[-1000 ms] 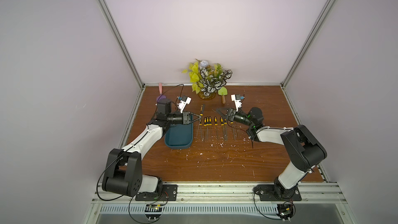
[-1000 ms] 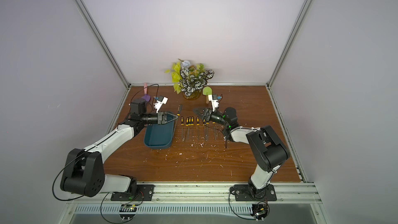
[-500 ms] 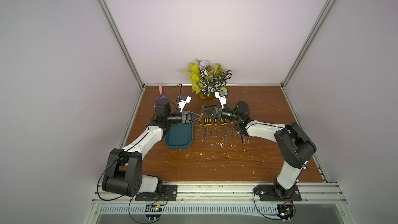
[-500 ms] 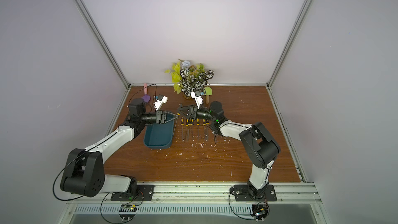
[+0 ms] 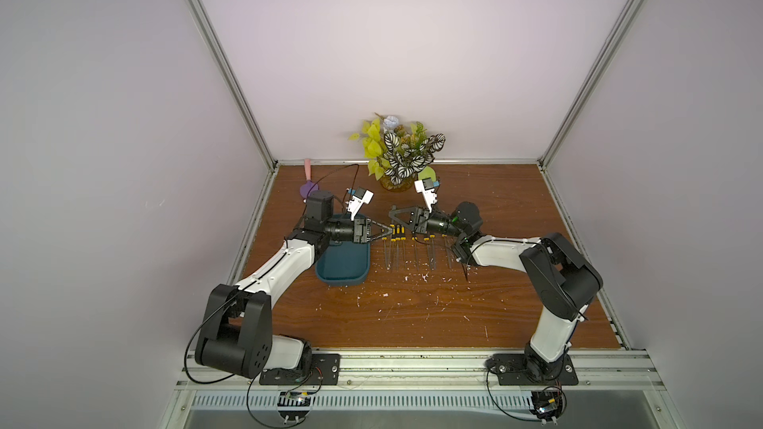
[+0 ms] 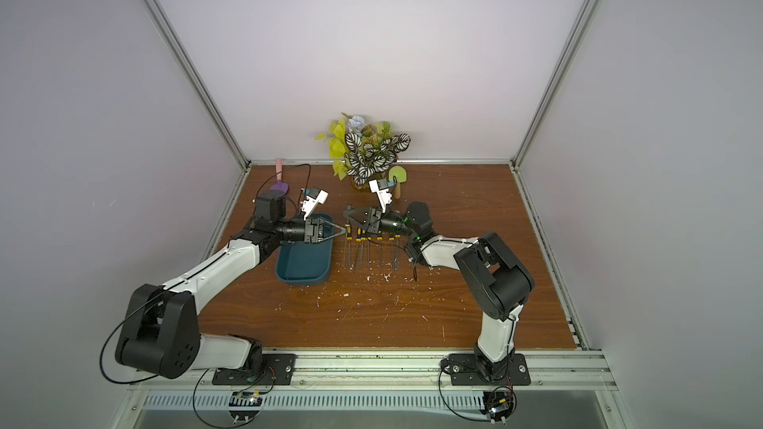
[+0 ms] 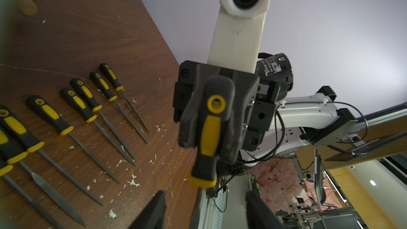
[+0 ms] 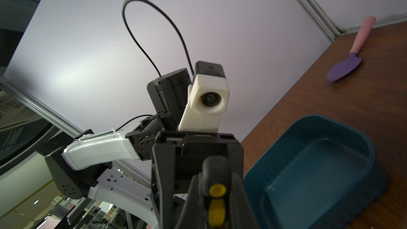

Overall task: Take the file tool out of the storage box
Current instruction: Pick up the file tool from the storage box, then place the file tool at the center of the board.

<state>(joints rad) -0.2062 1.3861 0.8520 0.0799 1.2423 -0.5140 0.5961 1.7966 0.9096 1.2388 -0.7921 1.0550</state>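
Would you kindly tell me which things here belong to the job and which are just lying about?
Job: file tool, gripped by right hand; open left hand; storage box.
Lying about: row of other files, purple spatula, green spatula, plant.

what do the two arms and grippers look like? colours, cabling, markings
White link shells, black joints and bases on the left arm and right arm. The left gripper and right gripper are black with dark tapered fingers. Each wrist carries a white camera mount. Thin black cables; a green light on the right wrist.
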